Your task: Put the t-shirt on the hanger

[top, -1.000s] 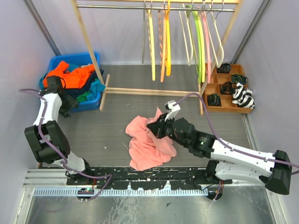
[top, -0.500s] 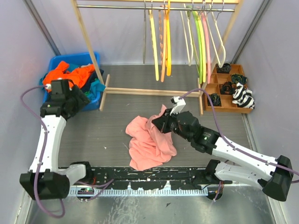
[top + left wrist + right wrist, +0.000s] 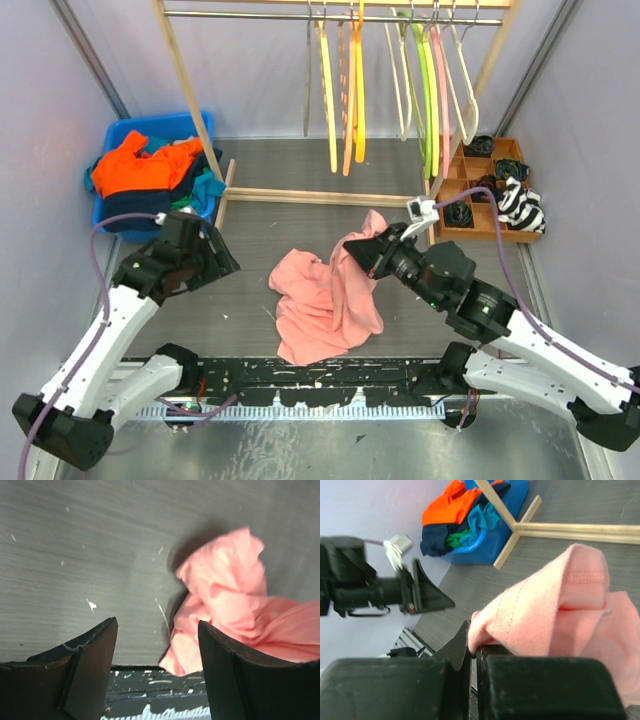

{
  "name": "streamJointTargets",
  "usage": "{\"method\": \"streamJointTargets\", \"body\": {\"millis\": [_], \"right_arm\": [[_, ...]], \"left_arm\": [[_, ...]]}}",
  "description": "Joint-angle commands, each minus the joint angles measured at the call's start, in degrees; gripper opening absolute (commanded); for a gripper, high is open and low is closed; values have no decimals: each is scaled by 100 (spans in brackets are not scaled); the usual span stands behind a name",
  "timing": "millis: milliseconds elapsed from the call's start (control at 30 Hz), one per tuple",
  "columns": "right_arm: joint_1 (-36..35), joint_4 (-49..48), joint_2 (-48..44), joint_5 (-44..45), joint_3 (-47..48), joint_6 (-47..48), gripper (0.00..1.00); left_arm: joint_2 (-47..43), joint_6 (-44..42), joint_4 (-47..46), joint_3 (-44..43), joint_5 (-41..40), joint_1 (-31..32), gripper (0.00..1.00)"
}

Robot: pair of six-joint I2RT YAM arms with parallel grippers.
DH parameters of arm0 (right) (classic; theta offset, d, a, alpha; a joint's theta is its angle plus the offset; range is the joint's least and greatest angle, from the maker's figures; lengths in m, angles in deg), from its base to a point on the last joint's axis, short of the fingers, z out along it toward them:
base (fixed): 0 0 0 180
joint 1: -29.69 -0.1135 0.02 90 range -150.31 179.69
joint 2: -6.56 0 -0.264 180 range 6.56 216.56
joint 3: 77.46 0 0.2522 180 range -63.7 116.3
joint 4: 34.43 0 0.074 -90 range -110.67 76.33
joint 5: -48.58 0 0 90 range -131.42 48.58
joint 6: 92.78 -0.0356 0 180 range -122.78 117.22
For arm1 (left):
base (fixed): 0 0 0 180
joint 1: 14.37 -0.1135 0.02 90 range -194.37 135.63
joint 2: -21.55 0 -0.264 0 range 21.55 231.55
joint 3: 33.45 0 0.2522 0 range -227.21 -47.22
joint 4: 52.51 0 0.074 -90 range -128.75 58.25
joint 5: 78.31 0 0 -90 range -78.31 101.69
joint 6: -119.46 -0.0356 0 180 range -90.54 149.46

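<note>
One salmon-pink t-shirt (image 3: 325, 300) lies crumpled on the table (image 3: 250, 215) between the two arms, one fold held up by the right gripper (image 3: 377, 250), jaws clamped on the cloth. Left gripper (image 3: 156, 626) hangs over bare table just beside the shirt, jaws spread, nothing between them. Two cream hangers (image 3: 466, 85) can be made out on the single rail (image 3: 250, 14) among coloured ones.

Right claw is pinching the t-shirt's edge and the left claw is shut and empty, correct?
No: the left claw is open, not shut, as the left wrist view shows. It is empty, and the right claw pinches the edge of the t-shirt.
</note>
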Motion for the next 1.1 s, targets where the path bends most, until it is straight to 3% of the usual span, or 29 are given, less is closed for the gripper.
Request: {"method": "streamJointTargets", "body": {"millis": [0,167,333,500,667,933,1067], "right_arm": [[8,42,-472,563,377,-95,1],[13,457,-662,803,622,14,1],[13,996,-704,973,1094,149,1],[12,1651,-648,1161,1699,344,1],[16,1764,-812,1345,1725,425,1],[14,1839,-807,1368,1746,467,1],[12,1843,-822,1370,1771,478,1]], "left_arm": [[277,542,-232,337,-457,924,73],[1113,890,-586,235,-1050,2099,75],[2177,961,-1275,-44,-1134,2636,75],[2910,1135,-1336,-468,-1352,3353,75],[3051,1410,-1206,-411,-1559,3860,74],[2424,2063,-1029,313,-1878,4500,74],[2744,2235,-1303,544,-1788,4669,74]]}}
